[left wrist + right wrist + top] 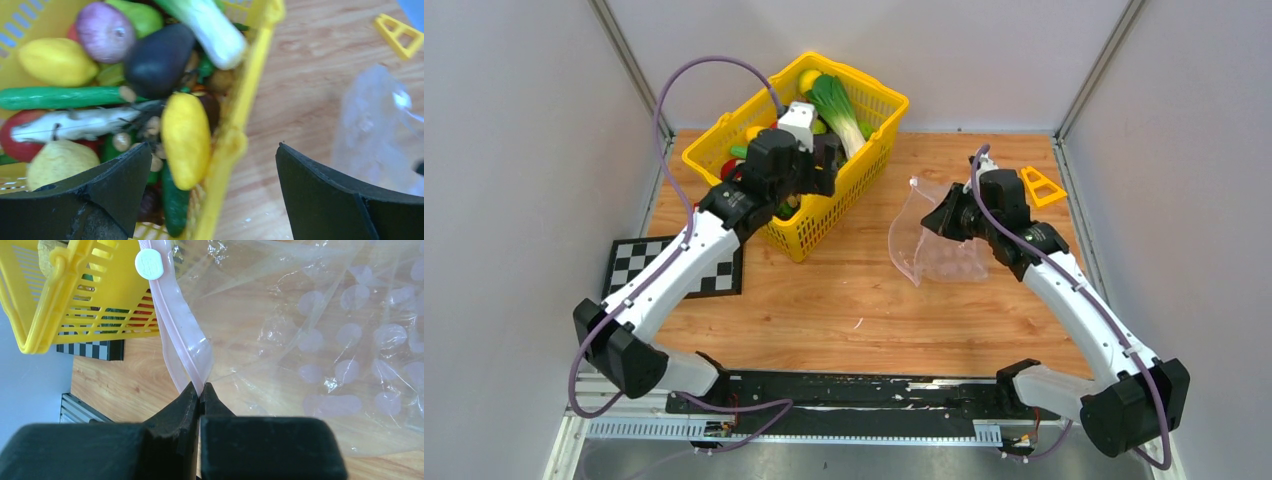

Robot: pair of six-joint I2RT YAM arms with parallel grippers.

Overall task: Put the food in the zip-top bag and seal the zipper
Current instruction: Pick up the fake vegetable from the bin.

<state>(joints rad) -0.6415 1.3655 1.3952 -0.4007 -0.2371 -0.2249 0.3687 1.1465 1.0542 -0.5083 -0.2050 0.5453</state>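
**Left gripper** (212,150): the jaws stand wide apart with nothing between them. The gripper hangs over the right-hand rim of the yellow plastic lattice basket (869,150). In the wrist view one black finger (100,195) lies over the basket's contents and the other over the bare wooden table (844,300).

**Food:** every glossy toy piece that shows lies inside the basket.
- A yellow oblong fruit (185,137) rests against the rim, closest to the open jaws.
- Above it in the wrist view sit a dark purple aubergine (157,60), a pale purple onion (104,31) and a yellow lemon (57,61).
- A long green cucumber (60,97) lies crosswise.
- A green-and-white leek (839,110) lies on top of the pile.

**Right gripper** (200,390): the jaws are pinched together on the pale pink zipper strip (177,325).
- A small white round tab (149,264) sits on the strip farther along, towards the basket.

**Bag:** the clear crinkly zip-top bag (939,245) rests on the table to the right of the basket.
- Its strip edge is lifted and bowed, and faces the basket.

**Other items:**
- A yellow triangular plastic piece (1042,187) lies on the table beyond the right gripper.
- A black-and-white checkerboard card (649,262) lies left of the basket.
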